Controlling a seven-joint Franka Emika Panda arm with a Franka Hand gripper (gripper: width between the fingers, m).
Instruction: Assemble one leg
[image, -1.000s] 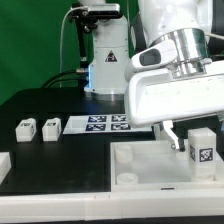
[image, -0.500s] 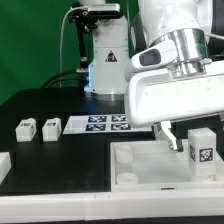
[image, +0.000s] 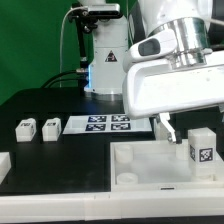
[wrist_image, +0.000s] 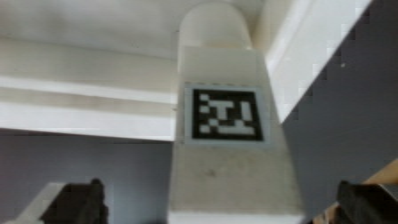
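Note:
A leg (image: 201, 148), a white post with a black-and-white tag, stands upright in the corner of the large white tray-like part (image: 140, 168) at the exterior view's right. My gripper (image: 188, 122) hangs just above it, open and holding nothing. In the wrist view the leg (wrist_image: 226, 110) runs between my two dark fingertips (wrist_image: 71, 202), with a gap on each side; the gripper (wrist_image: 217, 205) does not touch it. Two more legs (image: 24, 128) (image: 49, 128) lie on the black table at the exterior view's left.
The marker board (image: 105, 123) lies flat behind the tray-like part. Another white part (image: 3, 166) shows at the exterior view's left edge. A white robot base (image: 103, 60) and cables stand at the back before a green backdrop.
My gripper has risen. The upright leg stays in place on the tray-like part.

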